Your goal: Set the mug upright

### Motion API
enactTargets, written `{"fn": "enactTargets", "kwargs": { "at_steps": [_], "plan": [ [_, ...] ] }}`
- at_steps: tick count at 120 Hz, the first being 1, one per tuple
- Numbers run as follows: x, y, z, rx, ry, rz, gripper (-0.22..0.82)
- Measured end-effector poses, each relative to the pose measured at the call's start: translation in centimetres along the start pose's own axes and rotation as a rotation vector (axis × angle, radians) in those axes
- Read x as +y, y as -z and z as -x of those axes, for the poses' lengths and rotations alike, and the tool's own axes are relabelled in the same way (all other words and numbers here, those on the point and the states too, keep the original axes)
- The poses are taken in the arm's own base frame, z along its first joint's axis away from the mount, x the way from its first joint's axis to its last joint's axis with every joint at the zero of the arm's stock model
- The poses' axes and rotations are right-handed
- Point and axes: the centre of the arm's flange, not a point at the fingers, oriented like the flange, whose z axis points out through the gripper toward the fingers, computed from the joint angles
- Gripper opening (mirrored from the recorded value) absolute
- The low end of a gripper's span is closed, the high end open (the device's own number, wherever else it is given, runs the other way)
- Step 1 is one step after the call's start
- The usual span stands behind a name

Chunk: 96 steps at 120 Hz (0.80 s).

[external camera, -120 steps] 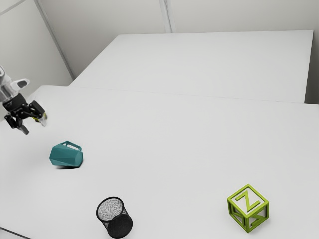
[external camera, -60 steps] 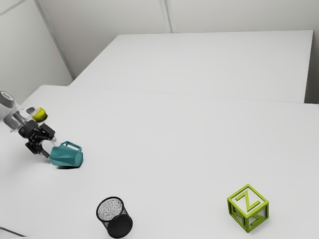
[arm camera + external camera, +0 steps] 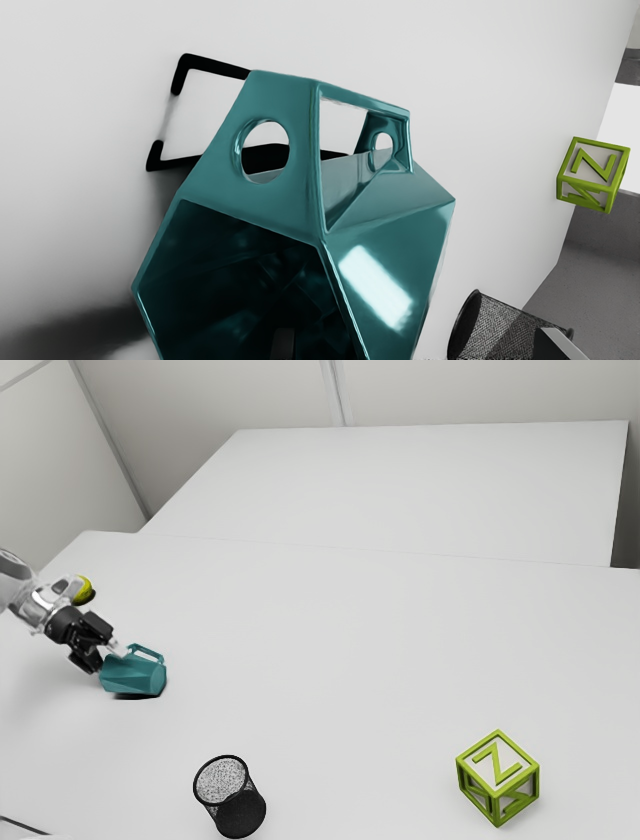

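The teal mug (image 3: 133, 673) lies on its side on the white table, its mouth toward my hand and its handle up. My gripper (image 3: 108, 660) is right at the mouth end in the exterior view. From the wrist camera, the faceted mug (image 3: 385, 280) shows its dark opening. My gripper (image 3: 416, 341) is open there, one finger in front of or inside the mouth and the other outside the mug's side wall. Whether either finger touches the mug cannot be told.
A black mesh cup (image 3: 230, 797) stands toward the exterior view's bottom, and a green letter cube (image 3: 498, 778) lies farther to the exterior view's right. A yellow round object (image 3: 84, 591) is beside the arm. The white table (image 3: 350, 660) extends around them.
My hand has come down from the exterior view's upper left to the mug's mouth, tilting over as it came, with a small shift in the last half second. The mug has kept its pose.
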Motion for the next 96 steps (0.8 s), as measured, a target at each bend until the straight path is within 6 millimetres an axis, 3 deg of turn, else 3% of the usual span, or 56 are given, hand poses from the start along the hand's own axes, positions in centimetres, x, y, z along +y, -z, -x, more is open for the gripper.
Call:
{"fn": "enactTargets", "kwargs": {
  "at_steps": [20, 36, 76, 96],
  "plan": [
    [-0.2, -0.1, 0.5, 0.002, -0.023, 0.031, 0.09],
    [0.3, -0.2, 0.6, 0.001, -0.047, 0.055, -0.06],
    [2.0, -0.7, 0.5, 0.005, -0.101, 0.083, -0.15],
    [6.9, 0.1, 0.5, 0.020, -0.175, 0.052, -0.16]
  ]
}}
